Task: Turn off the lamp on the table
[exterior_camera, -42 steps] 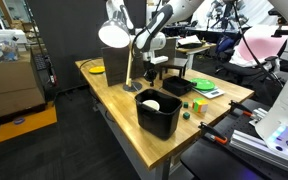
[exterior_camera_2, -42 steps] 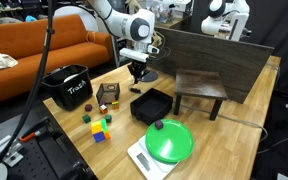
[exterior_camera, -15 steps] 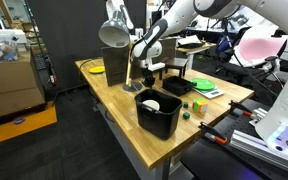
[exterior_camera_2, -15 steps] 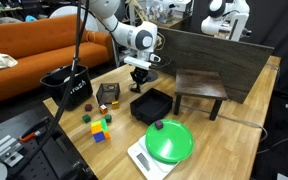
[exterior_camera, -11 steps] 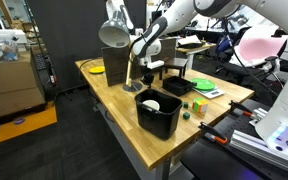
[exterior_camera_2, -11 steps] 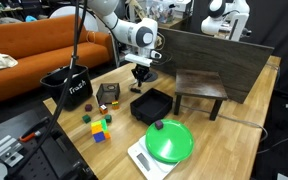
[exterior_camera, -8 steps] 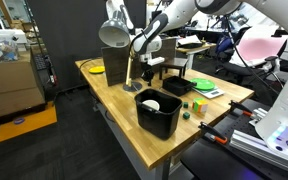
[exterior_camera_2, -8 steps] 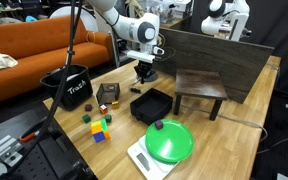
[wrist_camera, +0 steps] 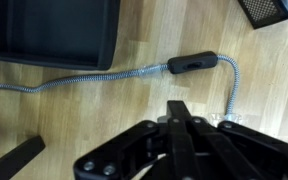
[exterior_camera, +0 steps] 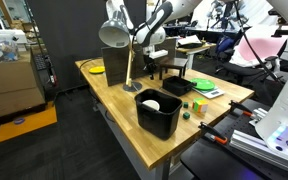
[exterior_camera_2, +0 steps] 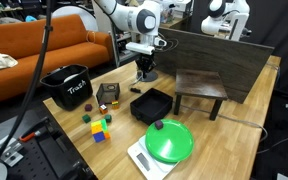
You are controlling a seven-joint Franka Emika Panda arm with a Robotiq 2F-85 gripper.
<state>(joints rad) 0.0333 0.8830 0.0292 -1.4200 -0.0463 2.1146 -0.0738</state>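
Note:
The lamp (exterior_camera: 113,34) stands on the wooden table (exterior_camera: 102,88), with its silver-grey shade on a thin brass arm; the shade looks dark. My gripper (exterior_camera: 156,72) hangs just beside the lamp's arm, a little above the table top, and also shows in an exterior view (exterior_camera_2: 144,72). In the wrist view my gripper (wrist_camera: 179,106) is shut and empty. It hovers above the lamp's braided silver cord and the black inline switch (wrist_camera: 192,63), apart from both.
A black bin (exterior_camera: 159,112) stands near the table's front edge. A black tray (exterior_camera_2: 152,105), a small dark stool (exterior_camera_2: 201,88), a green plate on a scale (exterior_camera_2: 169,141), coloured blocks (exterior_camera_2: 101,127) and a black basket (exterior_camera_2: 66,86) lie around my gripper.
The lamp's shade shone bright 2.8 s ago and has looked dark since. My gripper has lifted up and back from the cord's switch, still shut.

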